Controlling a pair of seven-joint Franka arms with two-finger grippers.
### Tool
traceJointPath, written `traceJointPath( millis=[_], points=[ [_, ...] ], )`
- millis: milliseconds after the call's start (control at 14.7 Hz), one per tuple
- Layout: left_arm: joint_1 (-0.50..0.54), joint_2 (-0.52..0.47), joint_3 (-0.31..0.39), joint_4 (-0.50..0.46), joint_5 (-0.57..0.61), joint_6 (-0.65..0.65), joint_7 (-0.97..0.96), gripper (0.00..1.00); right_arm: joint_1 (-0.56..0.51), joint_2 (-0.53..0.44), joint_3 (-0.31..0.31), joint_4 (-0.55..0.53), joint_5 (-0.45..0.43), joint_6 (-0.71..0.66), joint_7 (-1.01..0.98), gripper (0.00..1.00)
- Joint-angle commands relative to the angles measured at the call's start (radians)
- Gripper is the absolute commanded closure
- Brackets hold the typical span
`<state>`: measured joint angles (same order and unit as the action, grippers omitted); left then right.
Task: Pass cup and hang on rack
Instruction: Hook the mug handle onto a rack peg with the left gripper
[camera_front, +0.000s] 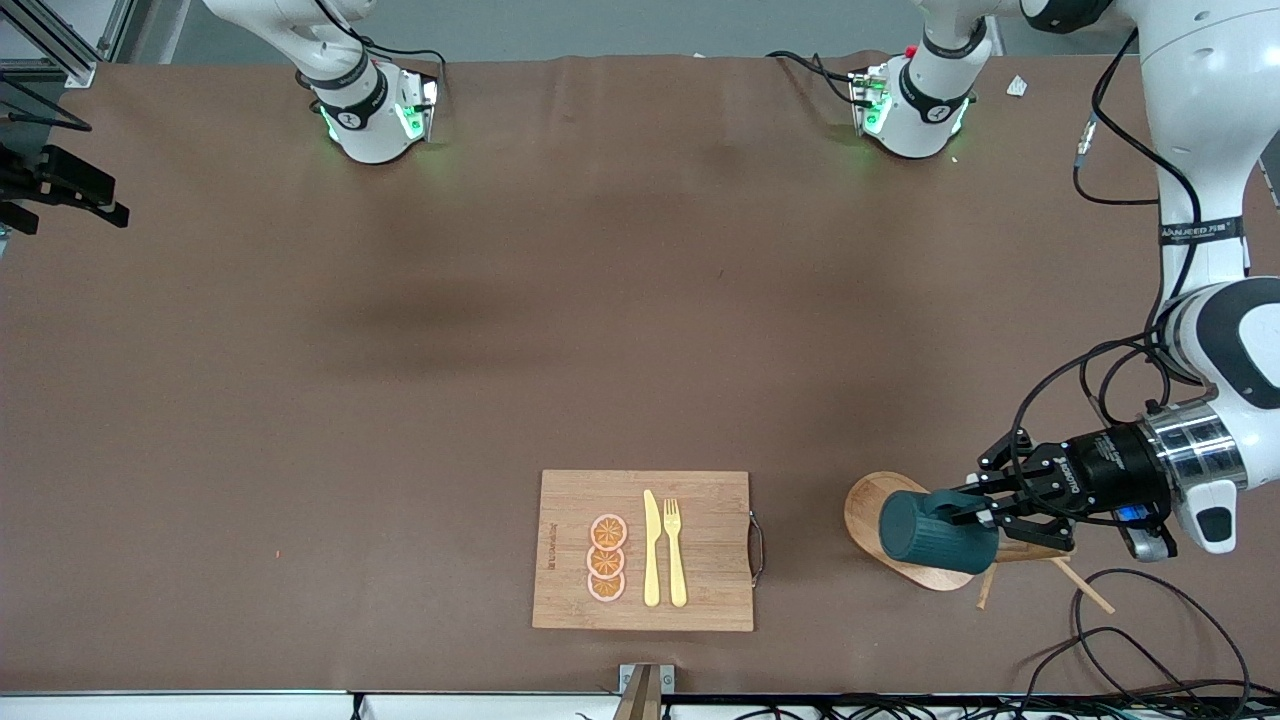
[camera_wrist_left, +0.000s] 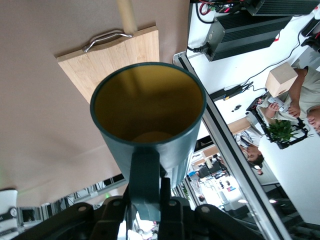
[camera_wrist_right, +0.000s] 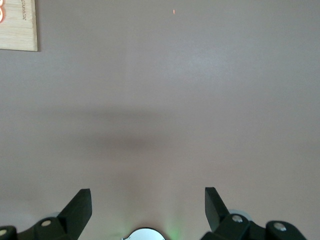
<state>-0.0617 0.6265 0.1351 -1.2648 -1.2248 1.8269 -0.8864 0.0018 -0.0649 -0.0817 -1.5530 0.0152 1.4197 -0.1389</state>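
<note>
I see the left gripper (camera_front: 985, 515) with jaws clenched on the dark teal-green cylindrical cup's (camera_front: 935, 531) handle, over the light wooden rack (camera_front: 890, 530). Right gripper (camera_wrist_right: 147, 205) waits, jaws released, above the brown table (camera_front: 400, 350).

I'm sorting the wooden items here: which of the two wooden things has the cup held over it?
The rack, oval-based, at the left arm's end of the table: the left gripper holds the cup by its handle over it. The rectangular cutting board carries only orange slices, knife and fork.
</note>
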Motion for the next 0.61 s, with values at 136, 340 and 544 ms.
traceJointPath(
  millis=[136, 340, 544],
  points=[
    [0.025, 0.01, -0.006, 0.007, -0.05, -0.014, -0.072, 0.95, -0.005, -0.016, 0.008, -0.015, -0.012, -0.002, -0.01, 0.0],
    [0.048, 0.029, -0.006, 0.007, -0.067, -0.037, -0.117, 0.95, -0.005, -0.016, 0.008, -0.015, -0.012, -0.002, -0.01, 0.0],
    [0.048, 0.036, -0.006, 0.007, -0.065, -0.038, -0.152, 0.95, -0.005, -0.016, 0.008, -0.015, -0.012, -0.002, -0.01, 0.0]
  ],
)
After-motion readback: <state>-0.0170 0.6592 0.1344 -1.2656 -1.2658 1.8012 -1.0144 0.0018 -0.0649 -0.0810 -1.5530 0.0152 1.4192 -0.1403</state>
